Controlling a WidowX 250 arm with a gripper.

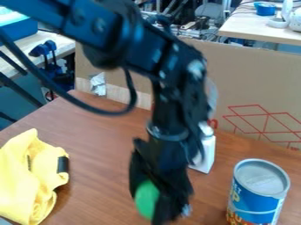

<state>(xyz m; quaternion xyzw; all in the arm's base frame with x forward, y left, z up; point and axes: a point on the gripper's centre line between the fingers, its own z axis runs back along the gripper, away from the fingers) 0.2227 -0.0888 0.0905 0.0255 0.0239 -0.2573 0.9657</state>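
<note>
The surface (106, 154) carries one yellow cloth item (23, 180) at left, one can (256, 195) at right and one white bottle (206, 154) farther back. One green object (146, 200) is near the middle.

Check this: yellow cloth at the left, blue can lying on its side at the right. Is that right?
Not quite: the camera view shows the blue can standing upright at the right. The yellow cloth is at the left, as you said.
</note>
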